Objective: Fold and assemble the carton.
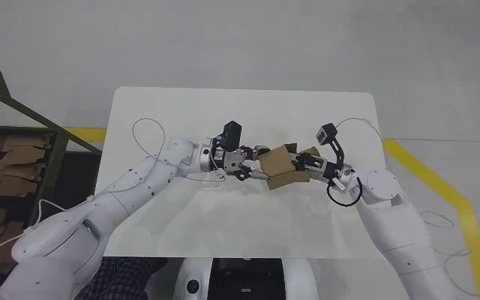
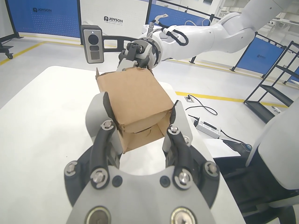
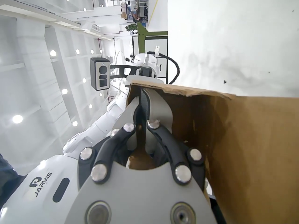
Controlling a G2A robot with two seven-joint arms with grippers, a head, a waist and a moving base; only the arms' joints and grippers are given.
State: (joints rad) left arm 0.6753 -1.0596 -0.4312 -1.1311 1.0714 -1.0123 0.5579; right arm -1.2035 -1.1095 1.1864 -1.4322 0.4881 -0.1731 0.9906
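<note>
The brown cardboard carton [image 1: 279, 163] sits between the two arms over the middle of the white worktop [image 1: 187, 217], a little nearer its right edge, and looks to be lifted clear of the surface rather than resting on it.

The left tool [image 2: 141, 101] is spread wide, one finger against each side wall of the carton's near end, so it clasps the box across its width. The right tool [image 3: 143, 99] is pressed almost together, pinching the edge of a wall at the opposite, open end.

The body already stands as a squared tube. At the end facing the left tool, one flap [image 2: 140, 127] is bent partway inward and the opening below it still gapes, so the step in hand appears to be closing that end.

The next move likely calls for the right tool to hold the box steady while the left one lets go and pushes the remaining flaps in, without crushing the already creased corners.
</note>
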